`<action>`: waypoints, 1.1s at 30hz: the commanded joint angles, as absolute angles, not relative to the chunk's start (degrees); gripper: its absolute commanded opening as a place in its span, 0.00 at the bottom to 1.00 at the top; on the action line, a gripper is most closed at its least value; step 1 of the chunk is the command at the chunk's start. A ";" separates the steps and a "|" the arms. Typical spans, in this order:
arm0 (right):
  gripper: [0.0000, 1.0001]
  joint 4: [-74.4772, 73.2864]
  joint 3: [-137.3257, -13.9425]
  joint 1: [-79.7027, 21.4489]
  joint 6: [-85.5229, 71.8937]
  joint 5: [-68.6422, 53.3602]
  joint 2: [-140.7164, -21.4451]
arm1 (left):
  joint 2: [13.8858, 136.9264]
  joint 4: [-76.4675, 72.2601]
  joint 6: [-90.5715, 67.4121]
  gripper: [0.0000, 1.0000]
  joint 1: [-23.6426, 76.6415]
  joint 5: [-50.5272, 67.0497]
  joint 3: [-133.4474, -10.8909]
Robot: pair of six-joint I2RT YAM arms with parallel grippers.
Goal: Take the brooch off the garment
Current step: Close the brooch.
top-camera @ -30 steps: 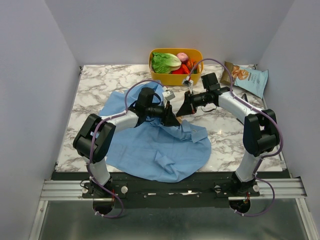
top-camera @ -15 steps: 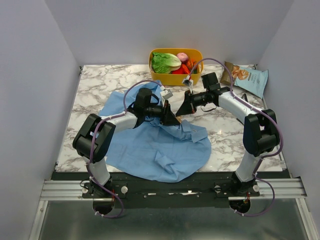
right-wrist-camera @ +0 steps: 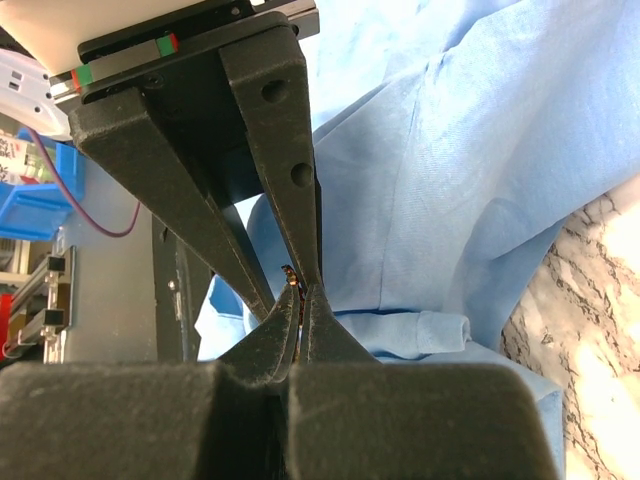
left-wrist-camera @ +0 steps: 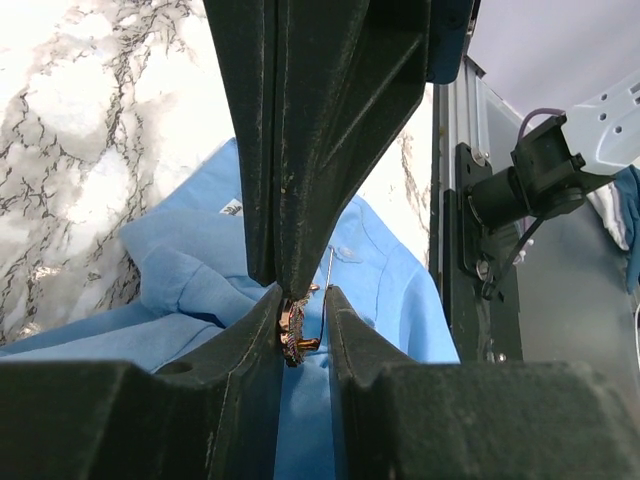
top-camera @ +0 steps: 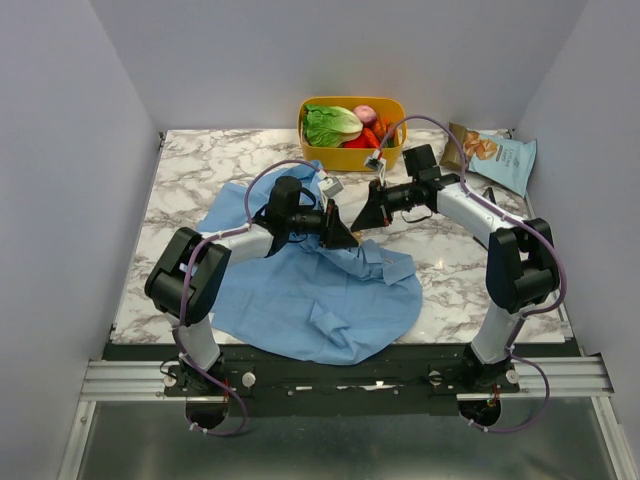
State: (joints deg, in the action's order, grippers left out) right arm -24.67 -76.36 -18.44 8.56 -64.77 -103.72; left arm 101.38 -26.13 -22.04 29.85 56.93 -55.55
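Note:
The light-blue garment [top-camera: 300,290] lies spread over the marble table, a fold of it lifted where both grippers meet. In the left wrist view the tiny tan brooch [left-wrist-camera: 292,335] sits between my left gripper [left-wrist-camera: 300,312] fingers. Its body rests against one finger and its thin pin against the other, so the narrow jaws are shut on it. My right gripper [right-wrist-camera: 298,300] comes in from the opposite side, its fingers [left-wrist-camera: 300,150] shut on the top of the brooch [right-wrist-camera: 291,274]. From above, the left gripper [top-camera: 347,238] and right gripper [top-camera: 360,222] touch tip to tip.
A yellow basket [top-camera: 352,158] of vegetables stands at the back of the table, just behind the grippers. A snack bag [top-camera: 500,158] lies at the back right. Bare marble [top-camera: 200,170] shows to the left and right of the shirt.
My left gripper's jaws have narrowed onto the brooch. Both arms have stayed almost in place, and the right gripper remains shut.

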 commanded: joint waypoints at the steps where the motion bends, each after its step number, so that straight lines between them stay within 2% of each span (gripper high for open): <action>1: 0.01 -22.50 -76.82 -18.54 9.05 -63.37 -103.36 | 99.58 -30.50 -23.90 0.29 29.53 57.30 -54.49; 19: 0.00 -22.41 -76.73 -18.54 9.32 -63.11 -103.45 | 100.55 -31.29 -25.57 0.24 29.53 57.74 -54.75; 33: 0.00 -22.41 -76.64 -18.54 9.58 -62.75 -103.54 | 101.42 -35.59 -29.00 0.29 29.18 59.85 -54.14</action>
